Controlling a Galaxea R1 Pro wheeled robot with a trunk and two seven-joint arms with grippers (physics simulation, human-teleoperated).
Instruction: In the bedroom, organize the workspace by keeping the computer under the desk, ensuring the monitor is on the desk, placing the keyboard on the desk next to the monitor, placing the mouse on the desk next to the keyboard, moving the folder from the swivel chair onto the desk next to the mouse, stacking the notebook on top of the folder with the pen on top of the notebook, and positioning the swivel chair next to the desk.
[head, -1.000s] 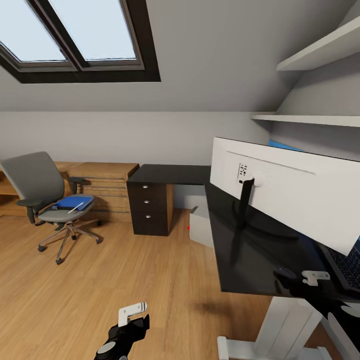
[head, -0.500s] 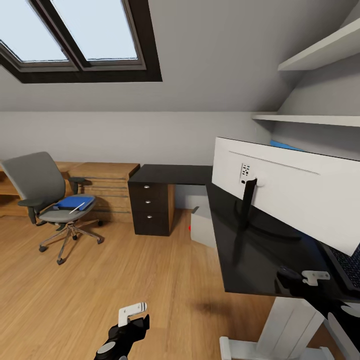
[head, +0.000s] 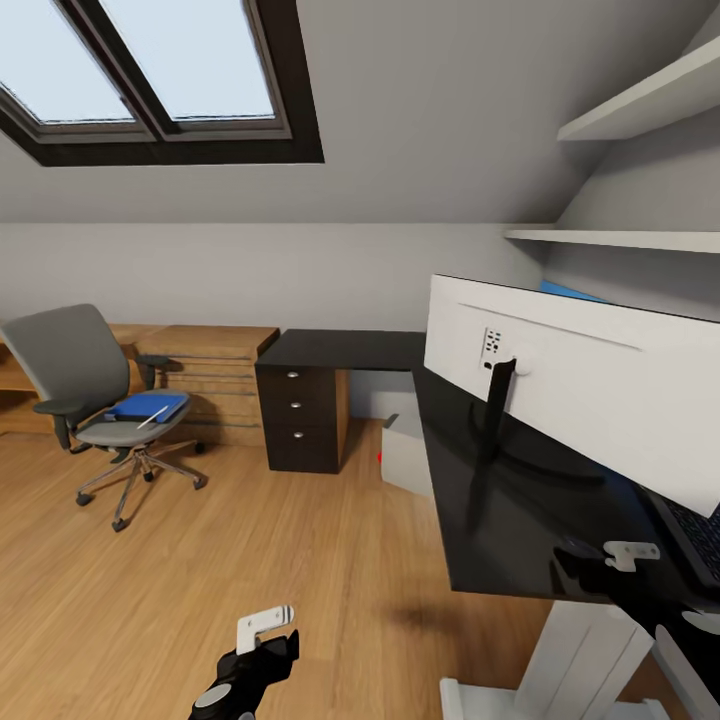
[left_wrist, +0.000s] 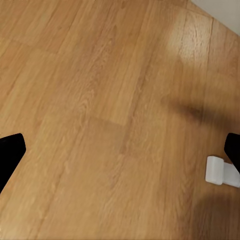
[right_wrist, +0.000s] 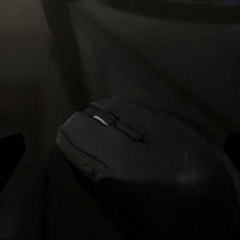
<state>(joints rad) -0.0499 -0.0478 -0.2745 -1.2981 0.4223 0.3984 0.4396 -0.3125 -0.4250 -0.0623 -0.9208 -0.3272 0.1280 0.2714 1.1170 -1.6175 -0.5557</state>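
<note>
With the mouse (right_wrist: 145, 170) lying on the desk (head: 520, 540) between my right gripper's (head: 590, 565) spread, empty jaws, the left gripper (head: 262, 640), open too, idles over the floor (left_wrist: 100, 100).

left gripper (head: 262, 630): glossy black housing, white angular fingertip piece, grey round joint cap at lower frame edge | right gripper (head: 628, 552): black body, small white finger bracket
</note>
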